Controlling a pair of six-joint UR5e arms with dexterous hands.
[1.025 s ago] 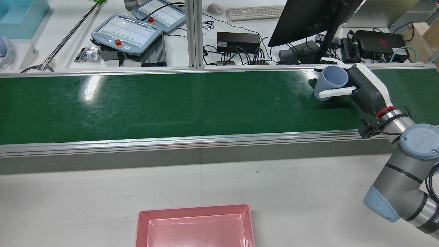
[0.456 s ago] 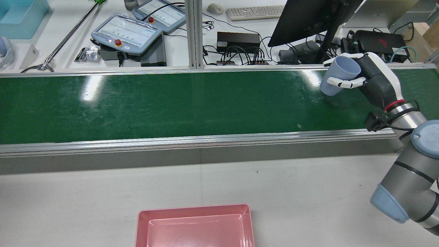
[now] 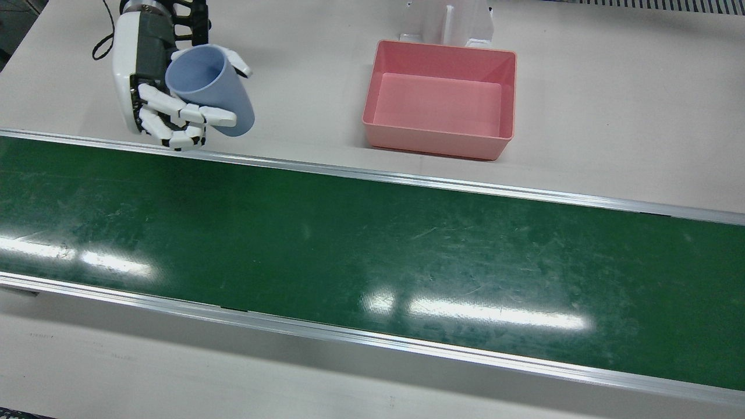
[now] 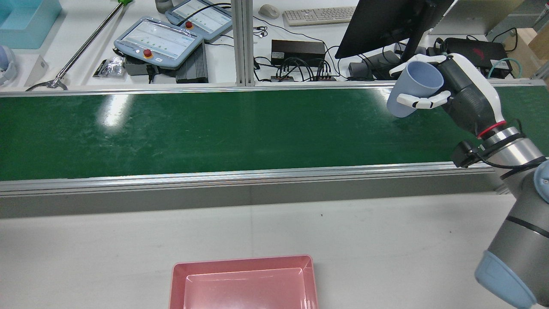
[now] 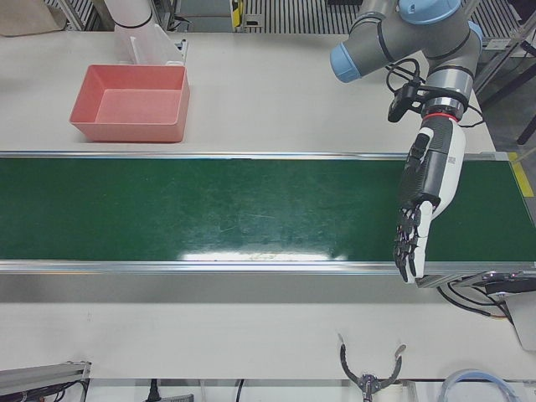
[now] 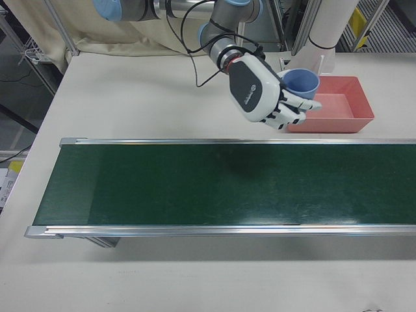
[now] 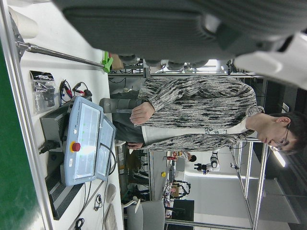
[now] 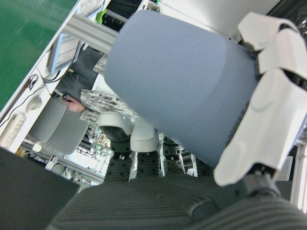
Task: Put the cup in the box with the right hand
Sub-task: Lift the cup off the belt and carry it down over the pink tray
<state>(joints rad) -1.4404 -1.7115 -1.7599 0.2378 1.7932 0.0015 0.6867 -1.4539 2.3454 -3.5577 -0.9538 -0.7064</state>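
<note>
My right hand is shut on a pale blue cup and holds it tilted in the air above the far right of the green belt. The front view shows the hand and cup at the top left, left of the pink box. The right-front view shows the cup in the hand, close to the box. The cup fills the right hand view. The box is empty. My left hand is open and empty over the belt's end.
Beyond the belt in the rear view are two teach pendants, a keyboard, a monitor and cables. A white post stands behind the box. A person stands past the table.
My right hand has lifted the cup off the belt, raised it, then shifted it a little to the left in the rear view. The box has not moved.
</note>
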